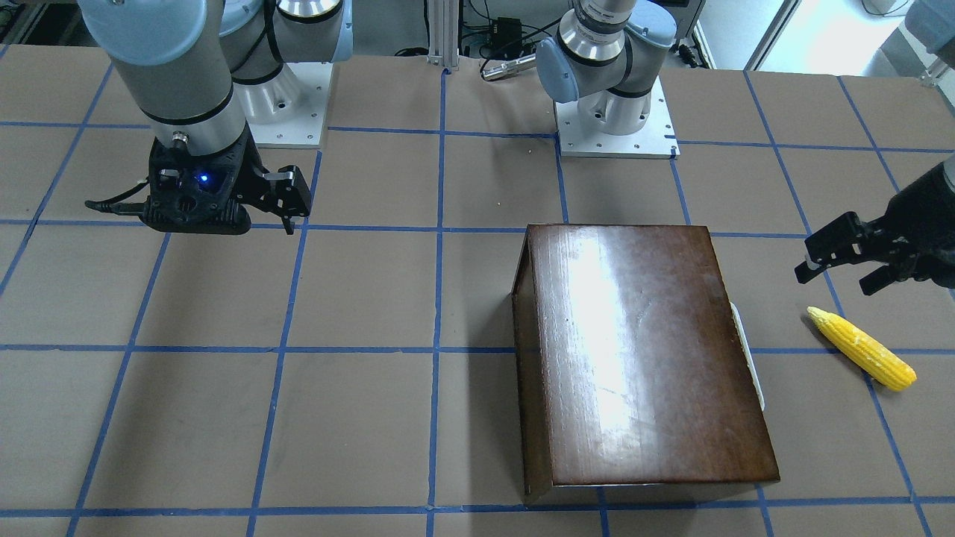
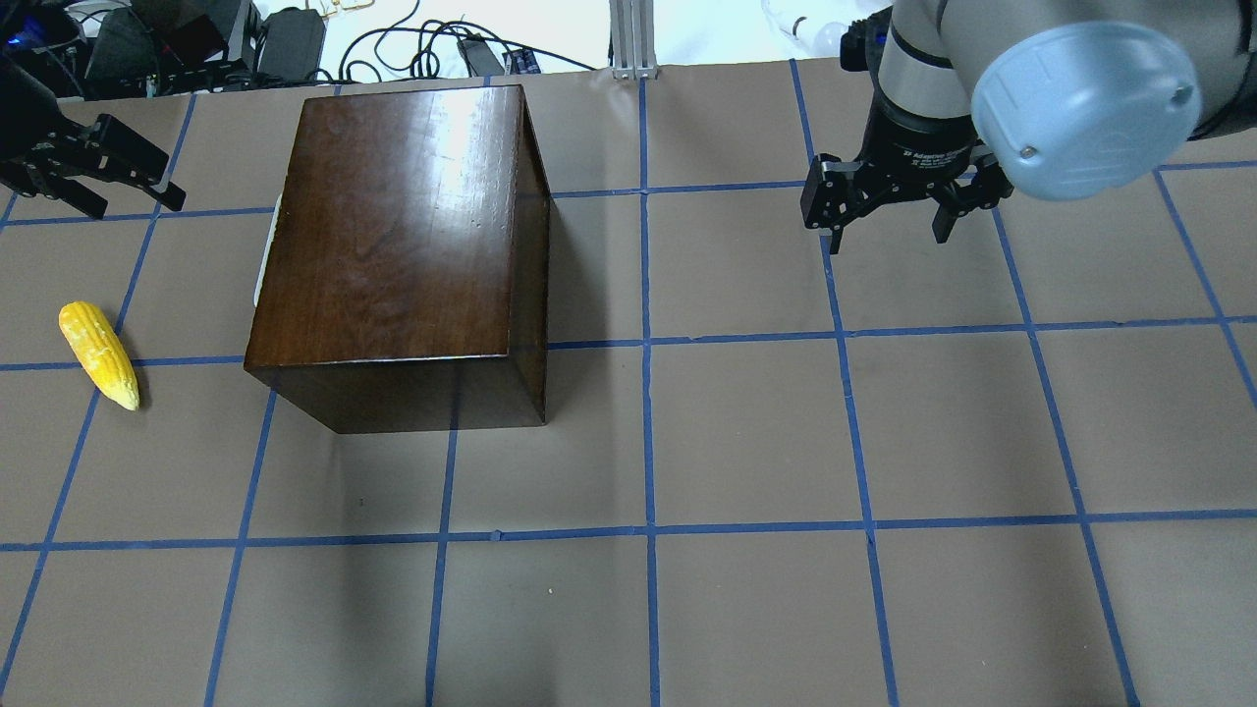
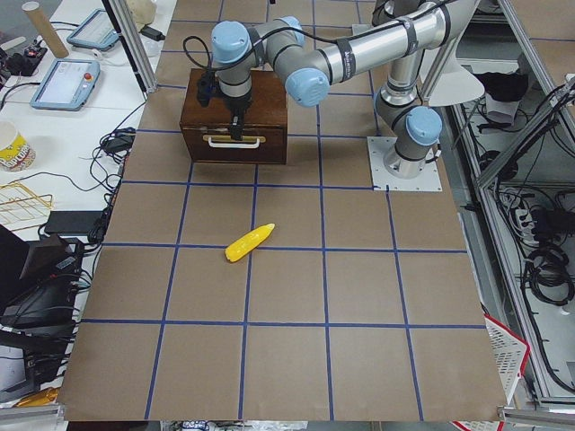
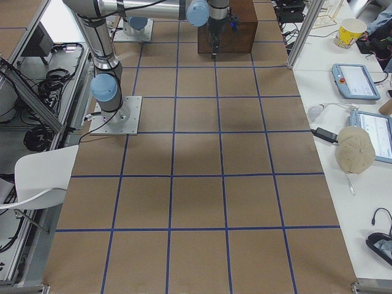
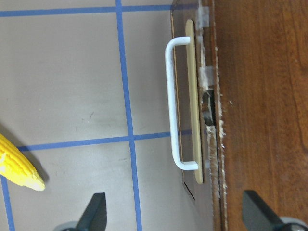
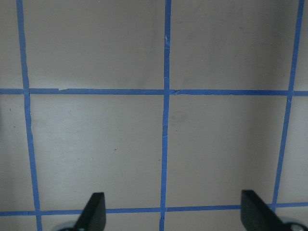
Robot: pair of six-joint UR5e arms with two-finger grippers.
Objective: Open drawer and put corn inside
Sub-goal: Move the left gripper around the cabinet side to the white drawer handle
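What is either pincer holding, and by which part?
Nothing. The left pincer and right pincer are both open and empty; the corn lies loose on the table, and the drawer's handle is untouched.

Open gap btwn corn [image 2: 98, 355] & drawer handle [image 5: 169, 103].

A: Illumination status?
B: Bright, even, from overhead. A broad white glare band runs along the box [image 1: 604, 321] lid; a soft shadow falls on the surface [image 2: 746, 432] beside it.
A: Focus?
B: Sharp in all views. In both wrist views the fingers [image 5: 94, 214] are dark silhouettes, slightly soft at the lower edge.
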